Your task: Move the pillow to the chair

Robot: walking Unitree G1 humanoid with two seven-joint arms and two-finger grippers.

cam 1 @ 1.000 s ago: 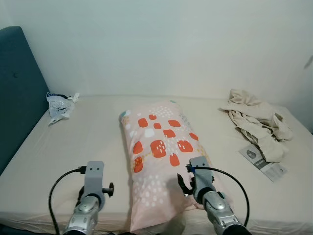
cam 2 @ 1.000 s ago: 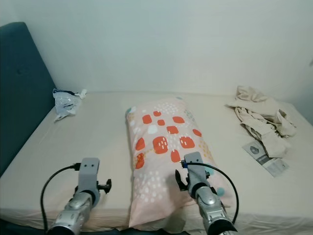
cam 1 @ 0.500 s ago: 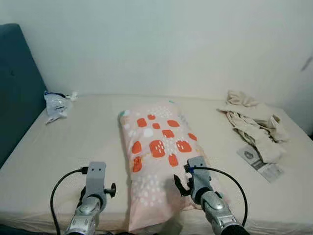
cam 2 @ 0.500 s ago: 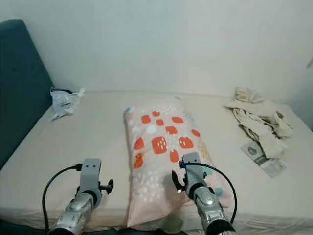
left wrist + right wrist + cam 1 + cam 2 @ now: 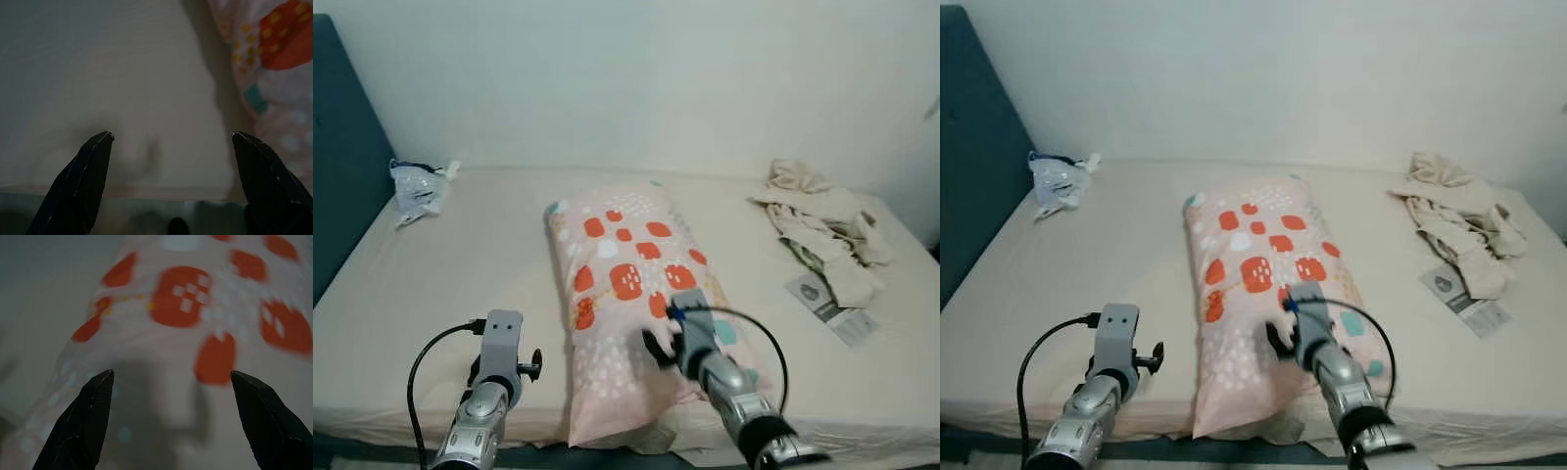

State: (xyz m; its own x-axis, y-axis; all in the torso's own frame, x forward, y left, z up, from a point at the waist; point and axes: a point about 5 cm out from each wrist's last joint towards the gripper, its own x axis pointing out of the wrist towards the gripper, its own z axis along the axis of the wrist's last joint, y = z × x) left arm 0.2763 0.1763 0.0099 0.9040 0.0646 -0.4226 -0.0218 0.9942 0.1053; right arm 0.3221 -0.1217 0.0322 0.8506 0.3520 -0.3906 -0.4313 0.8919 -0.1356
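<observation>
Our right gripper (image 5: pixel 168 421) is hanging just above the pillow (image 5: pixel 631 294), fingers spread wide apart and not touching anything — from the wrist camera we see its shadow falling on the pink cover between the orange blotches. In the head view that arm reaches in over the near half of the pillow, a bit to the right of its middle.

Our left gripper (image 5: pixel 171 183) is open too, both black fingers well apart, hovering over bare sheet near the front edge of the bed (image 5: pixel 460 264), with the pillow's left side just beside it.

The pillow itself lies lengthwise in the middle of the bed, pink with orange, white and teal spots, its near end drooping a little over the mattress edge.

Further out: a crumpled plastic bag (image 5: pixel 416 186) sits at the far left by the dark blue headboard (image 5: pixel 342 166), a heap of beige clothes (image 5: pixel 822 230) is piled at the far right, and a small paper packet (image 5: pixel 827 305) lies just in front of that heap. Plain white wall (image 5: pixel 636 78) behind it all.
</observation>
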